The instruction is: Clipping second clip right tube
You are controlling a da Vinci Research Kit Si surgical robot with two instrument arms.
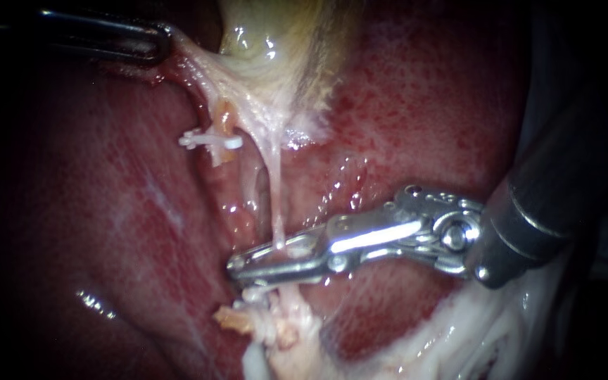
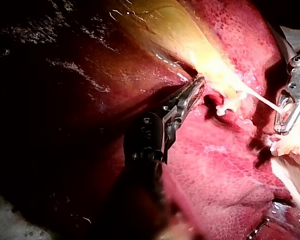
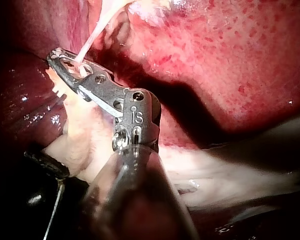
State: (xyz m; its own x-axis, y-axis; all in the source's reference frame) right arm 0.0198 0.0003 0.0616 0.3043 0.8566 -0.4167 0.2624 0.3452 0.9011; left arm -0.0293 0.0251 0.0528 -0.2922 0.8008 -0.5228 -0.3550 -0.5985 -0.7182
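Two end effectors pinching, left instrument (image 1: 165, 39) on gallbladder (image 1: 276, 49), right instrument (image 1: 239, 269) across right tube (image 1: 274, 200)

Dark surround at the edges, close bright light, wet glints (image 1: 93, 302)

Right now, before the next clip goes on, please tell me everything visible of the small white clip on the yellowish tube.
The small white plastic clip is a short, smooth bar, closed across the yellowish tube, which shows above and below it. It lies crosswise, its knobbed end toward the dark red liver. It sits below the pale yellow gallbladder, beside the thin pale strand.
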